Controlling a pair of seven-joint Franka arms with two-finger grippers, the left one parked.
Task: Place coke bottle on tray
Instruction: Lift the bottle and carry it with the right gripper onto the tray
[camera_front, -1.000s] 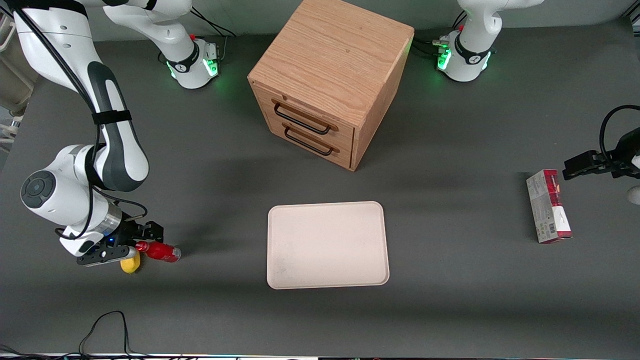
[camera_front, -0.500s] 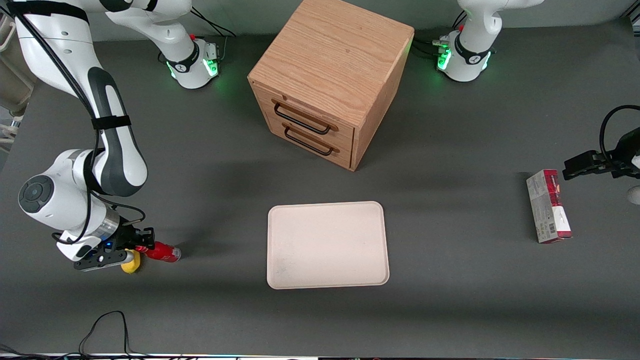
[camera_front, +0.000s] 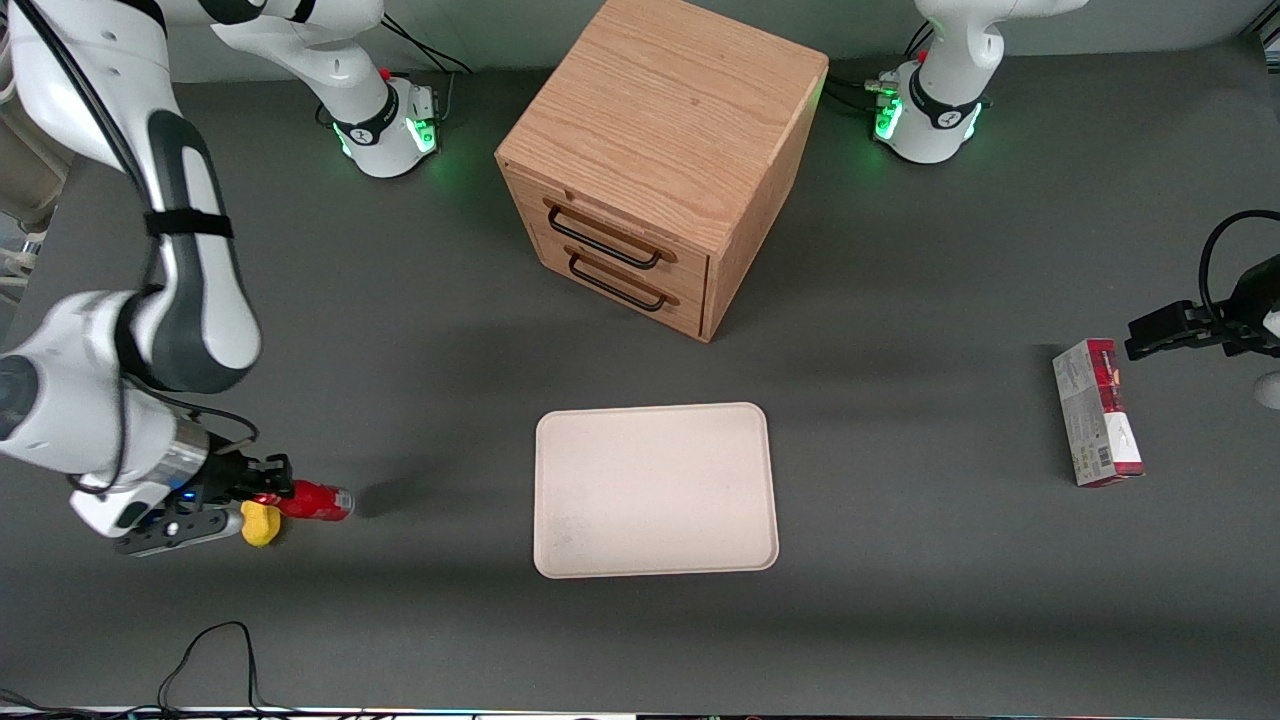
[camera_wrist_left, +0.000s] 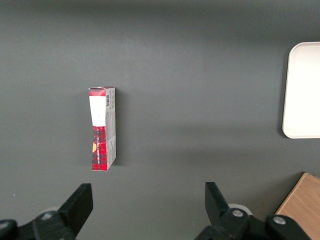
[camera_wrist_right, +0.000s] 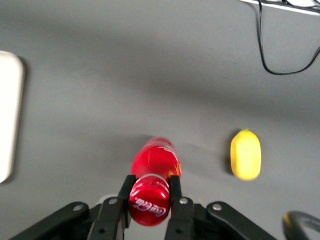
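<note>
The coke bottle (camera_front: 312, 501) is small and red, held near its cap end by my right gripper (camera_front: 268, 494) at the working arm's end of the table. In the right wrist view the fingers (camera_wrist_right: 175, 189) press on both sides of the bottle's red cap (camera_wrist_right: 149, 200), and the bottle body (camera_wrist_right: 156, 157) hangs above the grey table. The off-white tray (camera_front: 655, 489) lies flat in the table's middle, well apart from the bottle; its rim also shows in the right wrist view (camera_wrist_right: 9, 115).
A yellow lemon-like lump (camera_front: 261, 524) lies beside the gripper, nearer the front camera. A wooden drawer cabinet (camera_front: 660, 160) stands farther from the camera than the tray. A red-and-white carton (camera_front: 1096, 412) lies toward the parked arm's end.
My gripper closed on the bottle's cap end and the arm shifted outward toward the table's end. The bottle has lifted slightly and moved with it.
</note>
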